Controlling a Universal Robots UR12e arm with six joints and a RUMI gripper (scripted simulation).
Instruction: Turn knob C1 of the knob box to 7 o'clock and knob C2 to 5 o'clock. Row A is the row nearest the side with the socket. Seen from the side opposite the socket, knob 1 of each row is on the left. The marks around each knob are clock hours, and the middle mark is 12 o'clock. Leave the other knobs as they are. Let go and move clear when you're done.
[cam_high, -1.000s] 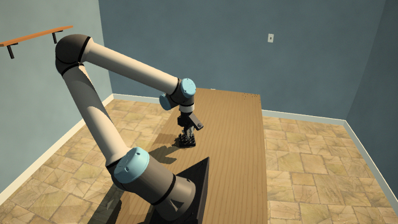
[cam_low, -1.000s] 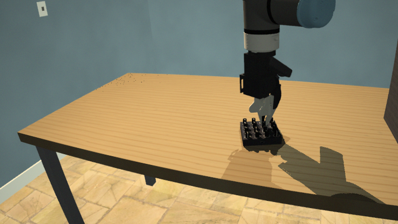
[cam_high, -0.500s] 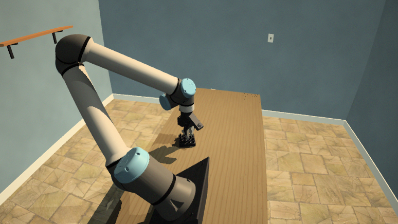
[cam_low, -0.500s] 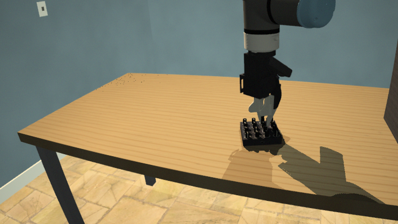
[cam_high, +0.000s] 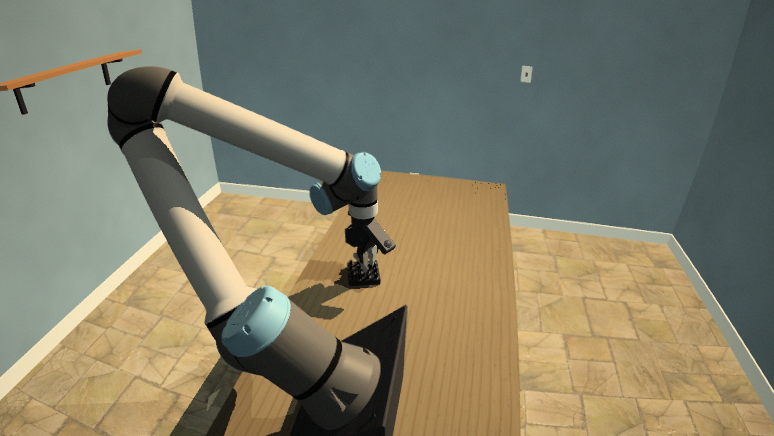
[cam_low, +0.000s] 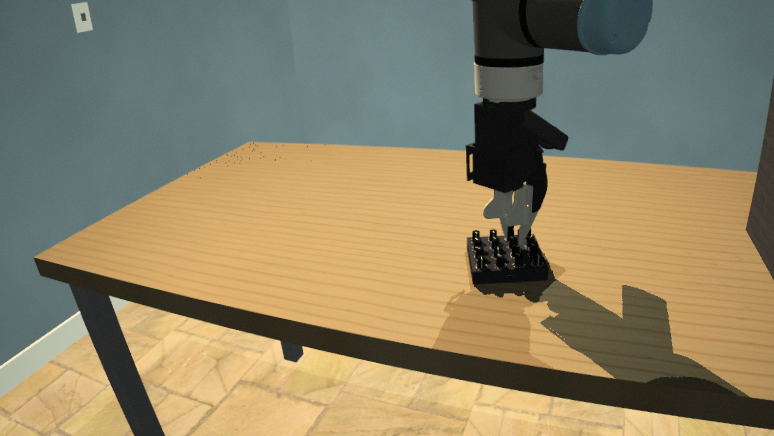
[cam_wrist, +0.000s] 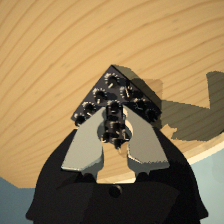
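The black knob box (cam_high: 362, 280) (cam_low: 506, 277) (cam_wrist: 104, 86) lies on the wooden table (cam_high: 449, 303) (cam_low: 270, 216) (cam_wrist: 75, 45), seen corner-on in the wrist view. Several small black knobs stand on it in rows. My gripper (cam_high: 368, 263) (cam_low: 517, 238) (cam_wrist: 114, 106) points straight down over the box, its pale fingertips among the knobs. In the wrist view one knob (cam_wrist: 114, 125) stands between the two fingers, with a narrow gap on each side. The fingers are slightly apart and do not press on it. The knob marks are too small to read.
The robot's dark base plate (cam_high: 387, 335) sits at the near end of the table, the arm reaching over the table's left edge. An orange wall shelf (cam_high: 70, 67) hangs far left. Table edges lie beyond the box on all sides.
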